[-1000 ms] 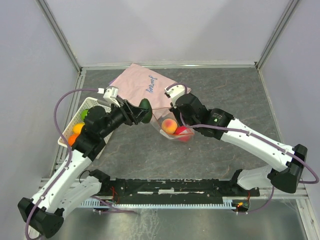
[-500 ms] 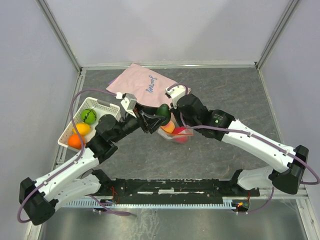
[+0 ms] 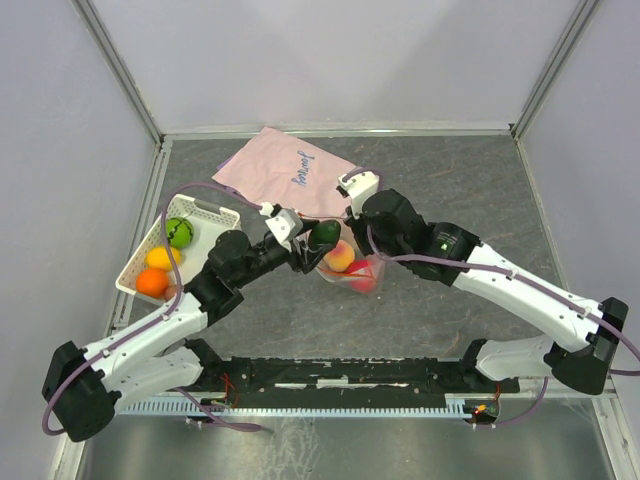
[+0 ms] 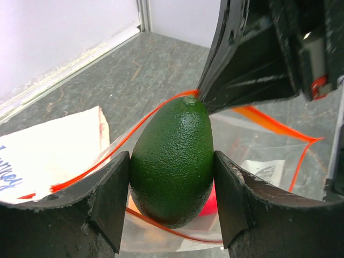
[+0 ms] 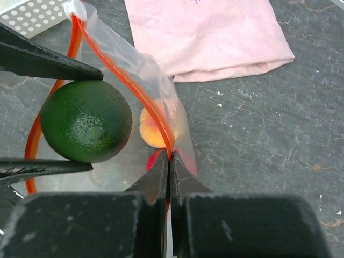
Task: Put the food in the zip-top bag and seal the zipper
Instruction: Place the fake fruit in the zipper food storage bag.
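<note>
Firmly, left hand clamps dark green fruit, right hand pinches zipper

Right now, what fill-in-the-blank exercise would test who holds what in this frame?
The left gripper is shut on an egg-shaped fruit coloured dark ____.
The right gripper pinches the clear crinkly plastic bag's red-orange rim strip, holding its mouth ____.
The white slotted plastic basket holds ____ round fruits.
Missing: green; open; three.

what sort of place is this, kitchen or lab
Most likely a lab robot cell, not a kitchen: plain panel walls box in the table, and a left arm and right arm are bolted at its near edge.
</note>
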Robot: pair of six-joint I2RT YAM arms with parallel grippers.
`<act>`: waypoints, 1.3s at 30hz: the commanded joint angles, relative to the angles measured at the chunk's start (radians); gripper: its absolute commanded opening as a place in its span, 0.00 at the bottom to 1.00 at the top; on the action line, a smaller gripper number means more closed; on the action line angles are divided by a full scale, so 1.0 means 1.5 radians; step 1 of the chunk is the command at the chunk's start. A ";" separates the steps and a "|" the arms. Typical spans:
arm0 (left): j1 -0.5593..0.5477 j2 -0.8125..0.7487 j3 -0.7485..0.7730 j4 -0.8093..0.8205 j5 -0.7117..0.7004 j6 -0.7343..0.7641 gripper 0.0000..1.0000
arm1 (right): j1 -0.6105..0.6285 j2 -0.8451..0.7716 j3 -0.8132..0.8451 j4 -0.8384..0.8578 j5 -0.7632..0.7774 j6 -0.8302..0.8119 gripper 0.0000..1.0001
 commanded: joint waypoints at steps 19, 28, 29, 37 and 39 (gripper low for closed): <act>-0.004 0.054 0.051 -0.041 -0.081 0.180 0.67 | 0.003 -0.038 -0.002 0.019 -0.029 0.018 0.02; -0.006 0.078 0.044 0.014 -0.097 0.145 0.78 | 0.004 -0.034 -0.004 0.023 -0.048 0.025 0.01; -0.005 0.081 0.044 0.014 -0.104 0.140 0.80 | 0.003 -0.034 -0.004 0.024 -0.048 0.026 0.02; -0.006 0.056 0.062 -0.014 -0.121 0.047 0.82 | 0.003 -0.033 -0.004 0.027 -0.040 0.025 0.02; -0.008 0.043 0.072 -0.031 -0.109 0.003 0.82 | 0.004 -0.031 -0.005 0.029 -0.036 0.025 0.02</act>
